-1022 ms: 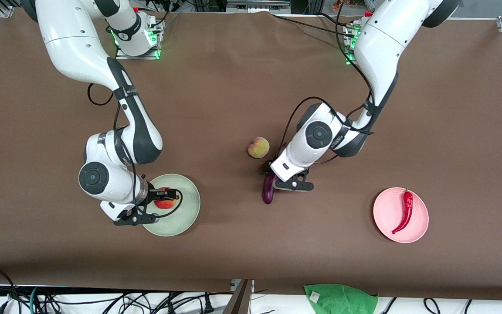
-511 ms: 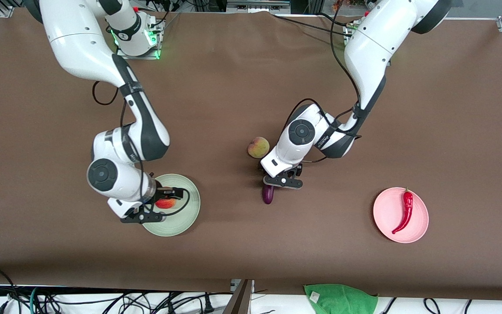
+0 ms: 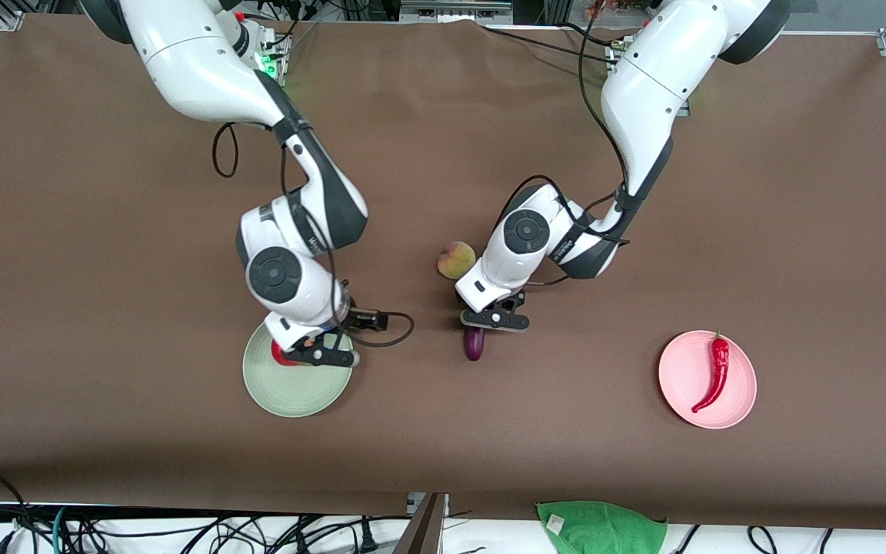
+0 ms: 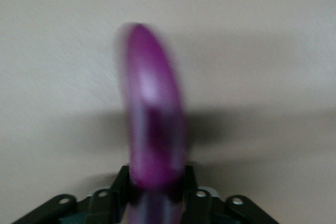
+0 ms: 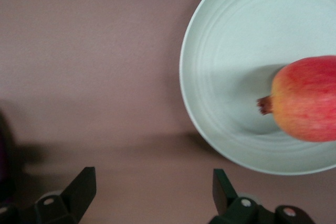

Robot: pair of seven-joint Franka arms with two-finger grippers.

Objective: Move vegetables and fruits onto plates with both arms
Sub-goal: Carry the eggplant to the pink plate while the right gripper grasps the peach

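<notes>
Counter (image 3: 66,231): flat, covered by a brown matte sheet; slight creases near the arm bases.
Room: metal frame rails at the counter's corners; black cables (image 3: 104,531) along the edge nearest the front camera; a green cloth (image 3: 601,527) lies at that edge.
Left hand (image 3: 481,323): low over the middle of the counter, fingers closing around the eggplant (image 3: 474,344); its tip sticks out past the fingers.
Right hand (image 3: 320,346): fingers spread wide, holding nothing, over the green plate's rim.
Green plate (image 3: 289,392): toward the right arm's end; the pomegranate (image 5: 307,98) rests on it.
Pink plate (image 3: 685,377): toward the left arm's end; the chili pepper (image 3: 714,373) lies on it.
Peach (image 3: 455,259): on the bare counter, just beside the left arm's wrist, farther from the front camera than the eggplant.
</notes>
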